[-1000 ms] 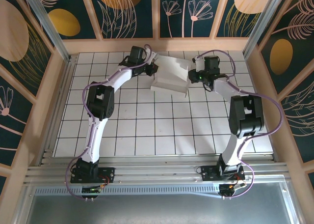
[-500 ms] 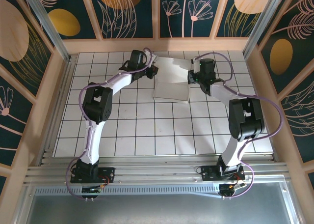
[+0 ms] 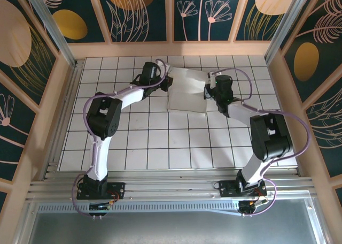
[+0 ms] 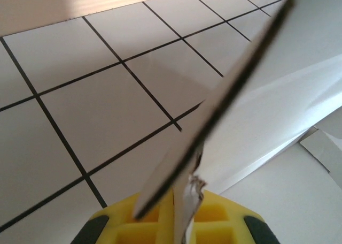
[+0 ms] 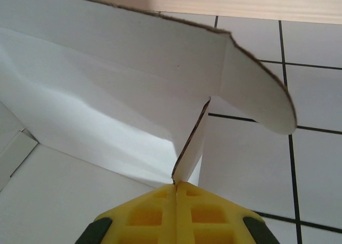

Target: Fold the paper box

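**Left gripper (image 3: pixel 168 82) and right gripper (image 3: pixel 207 90) pinch paper box (image 3: pixel 187 94)**

Yellow pads (image 5: pixel 144 214) close on a thin flap at each side edge. The white box lies on the tiled table (image 3: pixel 149 147), upper centre of the overhead frame, between the wrists.

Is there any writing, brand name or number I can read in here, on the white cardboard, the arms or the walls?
None: no word, number or logo can be read anywhere.
The paper box is plain white, no print.
The wall panels carry only drawn leaves, flowers and plain ovals.
Small parts at the arm bases are too small to read.
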`<state>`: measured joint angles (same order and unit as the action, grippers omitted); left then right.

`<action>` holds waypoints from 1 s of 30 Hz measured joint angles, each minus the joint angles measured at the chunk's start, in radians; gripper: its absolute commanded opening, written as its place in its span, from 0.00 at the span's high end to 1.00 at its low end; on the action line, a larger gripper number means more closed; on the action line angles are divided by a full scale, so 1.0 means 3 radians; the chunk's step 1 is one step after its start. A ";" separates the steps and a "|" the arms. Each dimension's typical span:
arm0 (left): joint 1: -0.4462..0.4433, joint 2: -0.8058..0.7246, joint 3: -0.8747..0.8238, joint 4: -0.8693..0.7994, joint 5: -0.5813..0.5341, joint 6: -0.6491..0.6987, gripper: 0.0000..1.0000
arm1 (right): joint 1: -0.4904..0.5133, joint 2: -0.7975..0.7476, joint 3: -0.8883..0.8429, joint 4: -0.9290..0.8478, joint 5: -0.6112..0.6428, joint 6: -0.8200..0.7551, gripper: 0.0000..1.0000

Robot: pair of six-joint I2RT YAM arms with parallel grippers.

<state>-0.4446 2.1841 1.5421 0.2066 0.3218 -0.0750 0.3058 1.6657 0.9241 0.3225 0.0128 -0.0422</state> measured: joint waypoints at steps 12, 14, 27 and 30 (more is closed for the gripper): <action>-0.0053 -0.0341 -0.0805 0.0720 -0.0023 -0.0144 1.00 | 0.0237 -0.0416 -0.0818 0.0643 0.0211 0.0102 0.93; -0.0056 -0.0367 -0.0917 0.0874 -0.0003 -0.0141 1.00 | 0.0258 -0.0464 -0.0903 0.0712 0.0224 0.0106 0.91; -0.0137 -0.0411 -0.1198 0.1647 0.0257 0.0131 1.00 | 0.0341 -0.1971 -0.1082 0.0159 -0.0067 0.0075 0.27; -0.0140 -0.0411 -0.1174 0.1631 0.0287 0.0322 1.00 | 0.0322 -0.2310 -0.0914 -0.0155 -0.0149 -0.0103 0.22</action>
<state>-0.4866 2.0609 1.1900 0.6960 0.4080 0.0216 0.4023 0.9726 0.6498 0.2760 -0.0319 -0.0731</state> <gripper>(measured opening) 0.046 0.759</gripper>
